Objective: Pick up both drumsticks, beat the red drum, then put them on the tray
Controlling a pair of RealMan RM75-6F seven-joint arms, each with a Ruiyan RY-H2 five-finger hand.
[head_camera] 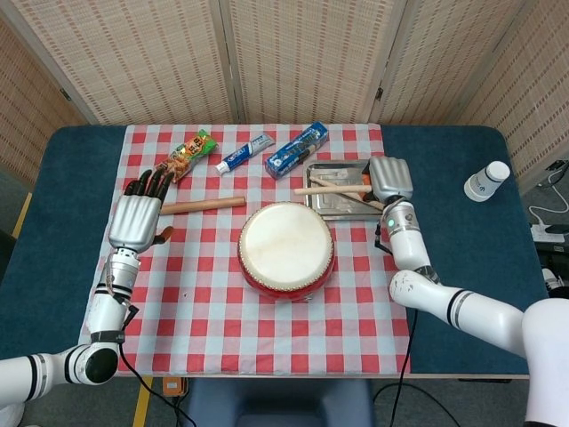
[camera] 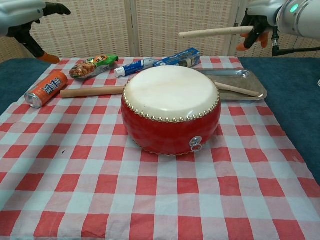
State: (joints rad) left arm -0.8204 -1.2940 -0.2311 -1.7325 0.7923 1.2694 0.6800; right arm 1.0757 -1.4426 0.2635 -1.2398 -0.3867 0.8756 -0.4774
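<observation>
Left hand (head_camera: 138, 221) hides most of orange can (camera: 46, 88).

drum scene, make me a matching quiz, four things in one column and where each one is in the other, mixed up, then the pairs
Things:
1. red drum
2. orange can
3. drumstick in the right hand
4. white bottle

Places:
A. lying on its side at the left edge of the checked cloth
B. on the blue table cover, off the cloth, far right
C. held in the air above the metal tray
D. upright in the middle of the cloth

Pairs: 1-D, 2-A, 3-C, 4-B
</observation>
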